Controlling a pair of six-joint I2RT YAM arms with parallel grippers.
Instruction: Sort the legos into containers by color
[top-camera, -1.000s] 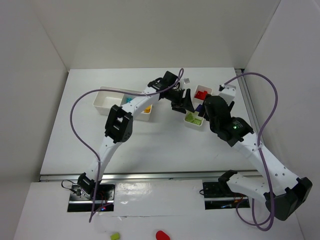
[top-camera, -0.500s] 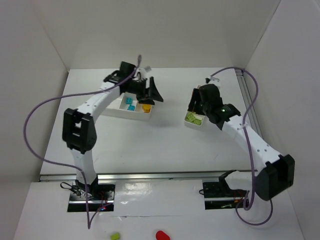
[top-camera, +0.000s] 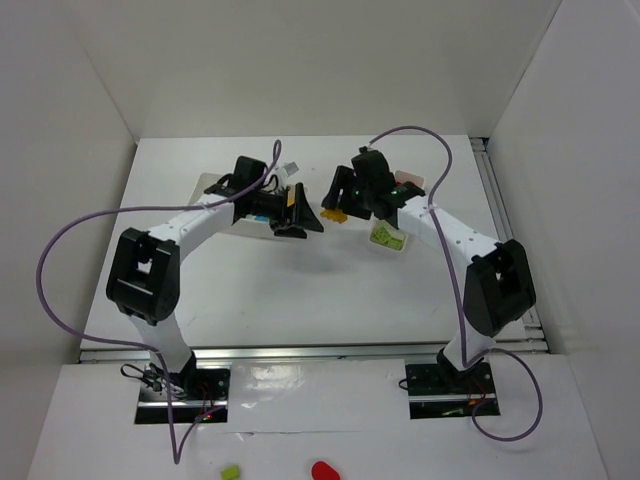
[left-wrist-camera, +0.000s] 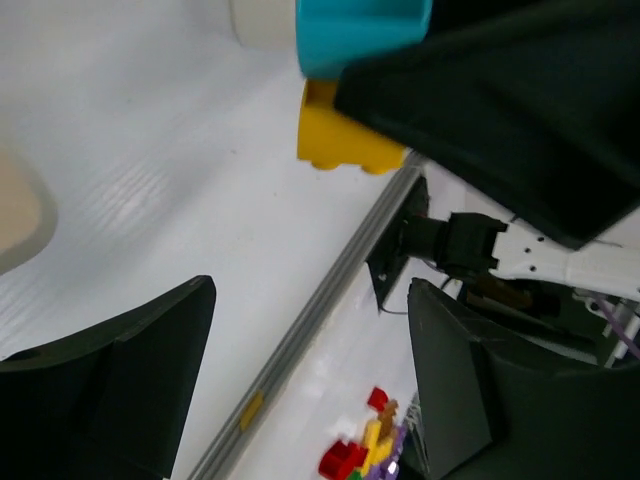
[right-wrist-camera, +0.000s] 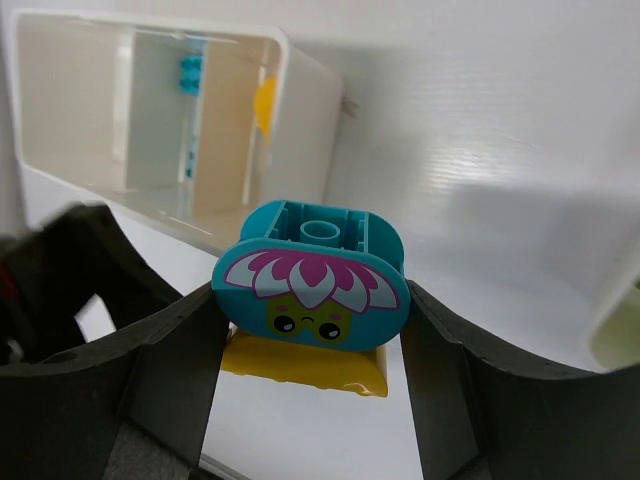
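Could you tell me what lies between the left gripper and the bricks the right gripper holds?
Only open air, as the left wrist view shows, separates the left gripper from the teal brick and yellow brick in the right gripper.

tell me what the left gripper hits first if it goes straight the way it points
Probably the teal brick stacked with a yellow brick in the right gripper, just ahead of the left gripper, whose jaws stand open. They sit at the wrist view's top edge, so it might pass under them.
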